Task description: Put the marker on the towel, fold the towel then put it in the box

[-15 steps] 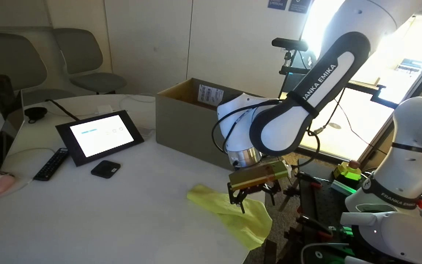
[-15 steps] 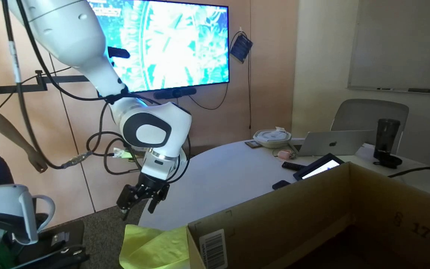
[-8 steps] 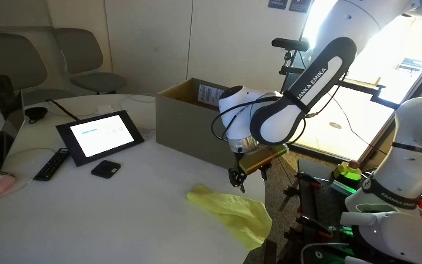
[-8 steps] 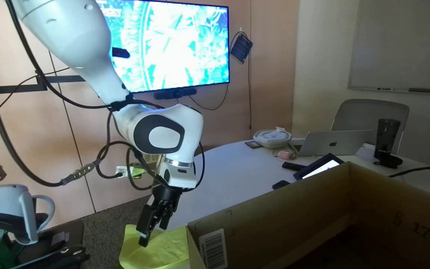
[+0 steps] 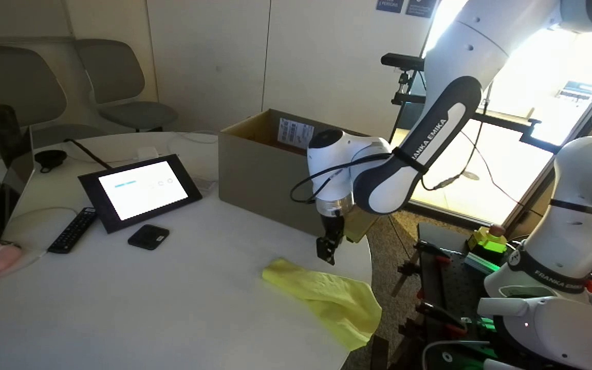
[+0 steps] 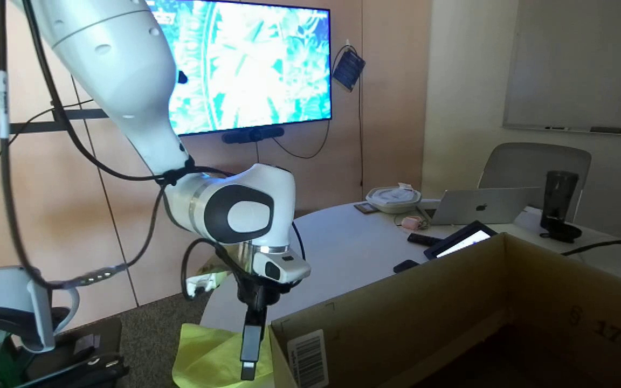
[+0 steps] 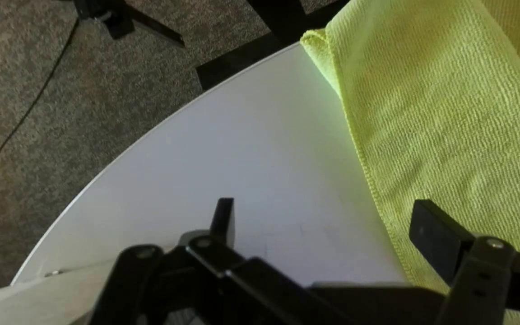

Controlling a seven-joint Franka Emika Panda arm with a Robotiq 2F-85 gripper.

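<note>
Yellow-green towel (image 7: 445, 126): lying right, wrist view; presumably handling soft, light, pinching best at left hem (image 7: 376, 195); gripper (image 7: 325, 219) gaping, empty.

- One towel (image 5: 334, 303) is counted.
- One cardboard box (image 5: 270, 180) is counted.
- One gripper (image 7: 324, 218) with two fingers (image 7: 441, 240) is counted.
- Two chairs (image 5: 111, 72) are seen in an exterior view.
- One remote control (image 5: 72, 231), one tablet-like screen (image 5: 142, 189), one laptop (image 6: 483, 208) and one tumbler (image 6: 558, 198) are listed.
</note>
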